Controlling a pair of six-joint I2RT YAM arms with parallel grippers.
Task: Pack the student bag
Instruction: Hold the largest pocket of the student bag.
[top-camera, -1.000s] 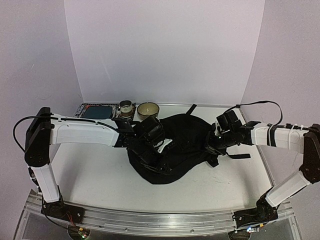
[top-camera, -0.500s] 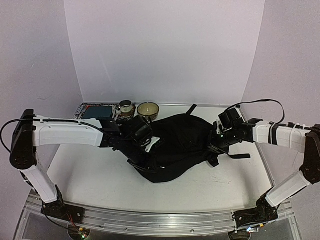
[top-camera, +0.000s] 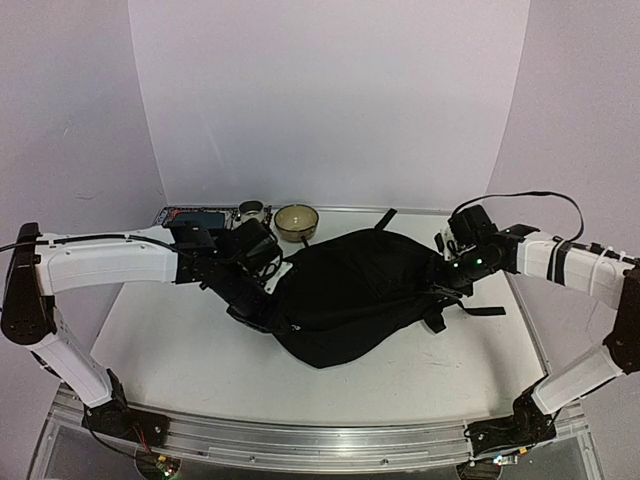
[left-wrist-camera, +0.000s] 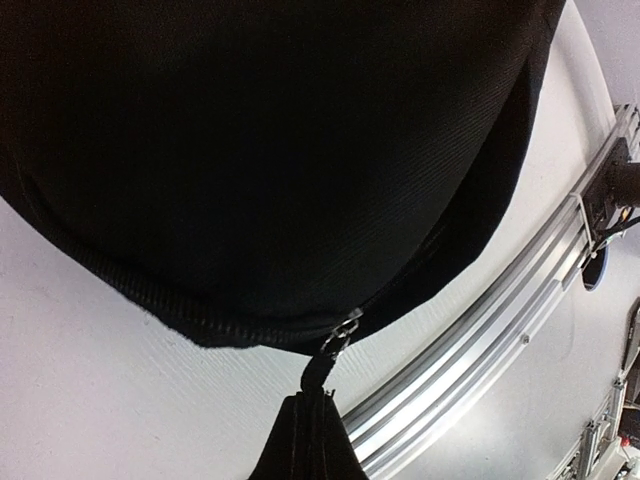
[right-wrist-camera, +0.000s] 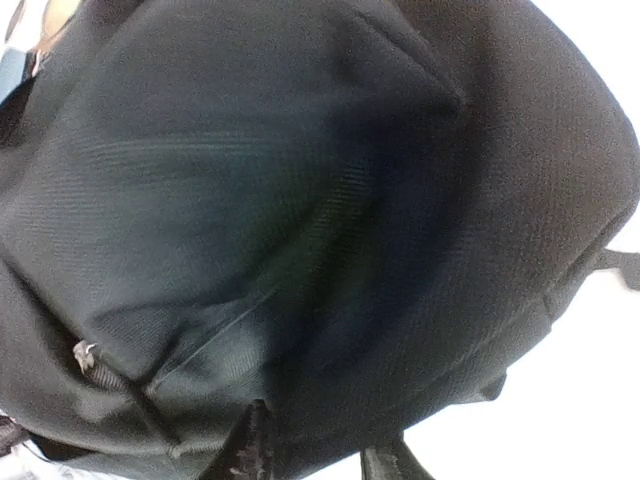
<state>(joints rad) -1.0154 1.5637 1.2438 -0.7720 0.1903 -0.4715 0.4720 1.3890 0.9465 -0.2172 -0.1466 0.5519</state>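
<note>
The student bag (top-camera: 350, 290), a rounded black fabric backpack, lies flat in the middle of the table. My left gripper (top-camera: 262, 318) is at the bag's left edge. In the left wrist view this gripper (left-wrist-camera: 312, 398) is shut on the black zip pull (left-wrist-camera: 320, 372), which hangs from the metal slider (left-wrist-camera: 346, 328) on the zip line of the bag (left-wrist-camera: 270, 150). My right gripper (top-camera: 447, 278) is at the bag's right end. In the right wrist view it (right-wrist-camera: 320, 450) stands open, its fingers (right-wrist-camera: 250, 445) apart against the fabric edge of the bag (right-wrist-camera: 300, 200).
A beige bowl (top-camera: 296, 220), a mug (top-camera: 251, 211) and a flat blue-faced item (top-camera: 195, 217) stand along the back left, behind my left arm. Loose black straps (top-camera: 480, 311) trail from the bag's right side. The aluminium rail (top-camera: 330, 440) runs along the near edge.
My left gripper has travelled left along the bag's edge with the zip pull, and the white patch on the gripper has moved left with it. My right gripper has opened and let go of the fabric.
</note>
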